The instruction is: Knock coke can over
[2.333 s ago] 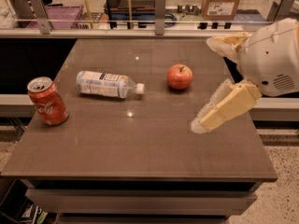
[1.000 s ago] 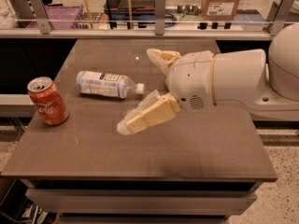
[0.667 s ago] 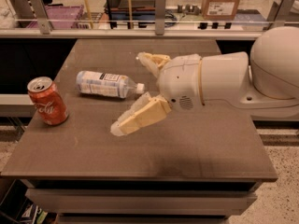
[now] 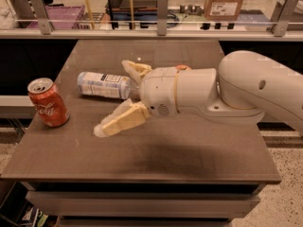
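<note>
My arm reaches in from the right over the brown table [image 4: 189, 155], farther left than a moment ago. My pincer [image 4: 112, 98] is released, its two cream fingers spread wide. The nearer finger [image 4: 122, 119] slants down and left, and its tip now lies closer to the coke can [image 4: 48, 102] than in the previous frame, though still apart from it. That tip does not touch the tabletop.

The coke can stands upright near the table's left edge, where it stood before, with its silver top and pull tab facing up.

Behind the near finger, the clear plastic bottle [image 4: 102, 84] lies on its side in the same spot, its capped end now hidden by my wrist. The farther finger [image 4: 137, 70] juts up and left just beyond the bottle. Seen from here, the bottle's right end sits in the gap between the two fingers.

The apple seen earlier is now mostly covered by my arm, its top still showing.

Past the table's far edge, a rail [image 4: 94, 32] runs across, with a purple bin [image 4: 59, 16] and a cardboard box [image 4: 225, 3] beyond it.
</note>
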Controlling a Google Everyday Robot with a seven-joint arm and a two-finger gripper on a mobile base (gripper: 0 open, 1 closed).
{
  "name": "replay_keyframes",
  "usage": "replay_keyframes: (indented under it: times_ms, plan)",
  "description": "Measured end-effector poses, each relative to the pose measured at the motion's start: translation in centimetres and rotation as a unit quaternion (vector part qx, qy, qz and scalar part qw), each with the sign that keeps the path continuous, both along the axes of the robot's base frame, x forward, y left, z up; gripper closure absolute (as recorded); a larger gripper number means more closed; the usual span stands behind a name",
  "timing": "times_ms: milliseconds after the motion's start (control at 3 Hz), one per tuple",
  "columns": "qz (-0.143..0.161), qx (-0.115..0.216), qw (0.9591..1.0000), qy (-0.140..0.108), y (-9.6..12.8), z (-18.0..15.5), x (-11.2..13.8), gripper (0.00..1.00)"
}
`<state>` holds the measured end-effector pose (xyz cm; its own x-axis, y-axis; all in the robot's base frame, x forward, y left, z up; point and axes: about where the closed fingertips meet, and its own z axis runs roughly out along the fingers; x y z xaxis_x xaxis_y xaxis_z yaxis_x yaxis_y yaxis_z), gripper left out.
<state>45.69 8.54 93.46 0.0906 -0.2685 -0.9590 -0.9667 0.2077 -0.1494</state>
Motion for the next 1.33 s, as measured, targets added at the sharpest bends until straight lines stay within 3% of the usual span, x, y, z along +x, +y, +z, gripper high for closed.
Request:
replay_keyframes:
  times_ms: [667, 1333]
  plan:
    - [-0.021, 0.039, 0.999, 0.002, 4.9, -0.4, 0.8, 0.0]
    - [-0.01, 0.05, 0.9984, 0.025, 8.9, -1.9, 1.9, 0.0]
